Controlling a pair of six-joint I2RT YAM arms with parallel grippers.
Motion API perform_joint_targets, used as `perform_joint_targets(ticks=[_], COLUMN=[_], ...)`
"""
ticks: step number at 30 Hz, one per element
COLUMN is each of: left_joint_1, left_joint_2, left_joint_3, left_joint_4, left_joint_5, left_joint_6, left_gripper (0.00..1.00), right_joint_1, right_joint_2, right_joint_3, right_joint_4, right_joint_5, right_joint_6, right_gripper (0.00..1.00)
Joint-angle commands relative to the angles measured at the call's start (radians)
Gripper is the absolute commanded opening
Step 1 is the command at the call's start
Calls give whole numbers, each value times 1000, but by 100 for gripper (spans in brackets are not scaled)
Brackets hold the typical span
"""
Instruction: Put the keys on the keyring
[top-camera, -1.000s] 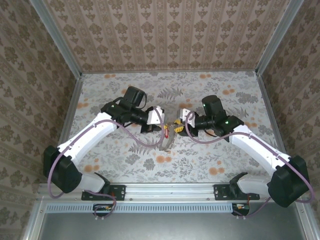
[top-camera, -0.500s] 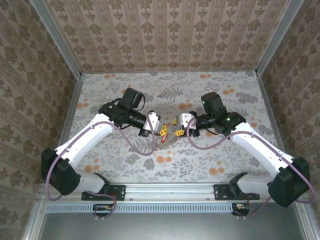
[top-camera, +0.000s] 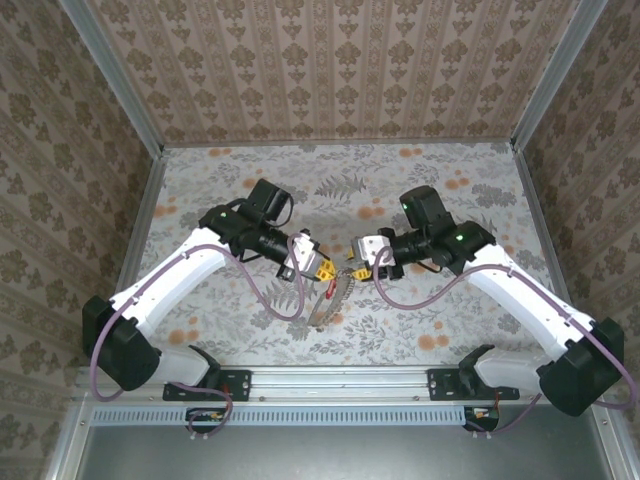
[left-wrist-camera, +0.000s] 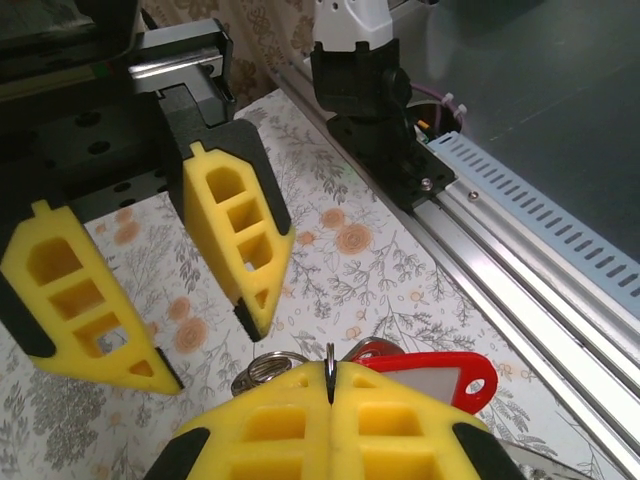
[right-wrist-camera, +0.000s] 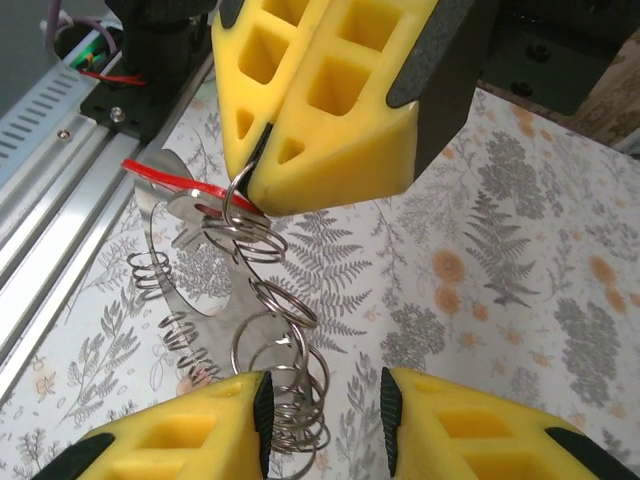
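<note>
The left gripper (top-camera: 319, 268) and right gripper (top-camera: 357, 260) meet tip to tip over the middle of the tabletop (top-camera: 230, 180). The left jaws are closed tight, with the thin wire of the keyring (left-wrist-camera: 330, 356) pinched in the seam between them. The keys (left-wrist-camera: 430, 373), one with a red head, hang just under those jaws. A string of coiled rings (right-wrist-camera: 292, 405) runs from there across to the right gripper.

The right jaws stand partly apart. The coils pass through the gap, close against one finger and with free room at the other, so nothing is clamped there.

From above, the bunch trails from the two grippers toward the near edge. Whether its lower end touches the tabletop cannot be told. It stops short of the metal rail (left-wrist-camera: 520, 262) along that edge.

Bare tabletop lies on both sides out to the side walls. More lies behind the grippers up to the back wall (top-camera: 330, 70). The arms' elbows reach out to the side edges.
</note>
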Motion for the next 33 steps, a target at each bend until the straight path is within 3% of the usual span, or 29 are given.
perform_joint_targets(ticks=[1, 13, 19, 33], left_joint_1=[-17, -75, -95, -99], left_joint_2=[-1, 14, 8, 5], left_joint_3=[40, 96, 112, 129], left_joint_4=[-43, -104, -124, -138], left_joint_5=[59, 37, 24, 14], left_joint_6=[45, 80, 91, 108], left_gripper=[0, 0, 0, 0], right_joint_1=[7, 87, 111, 167], right_joint_2=[-86, -44, -36, -14], right_joint_3=[24, 40, 60, 41], right_joint_4=[3, -17, -122, -143], right_joint_5=[68, -26, -49, -100], right_joint_6=[-51, -63, -81, -27], right_gripper=[36, 36, 34, 33])
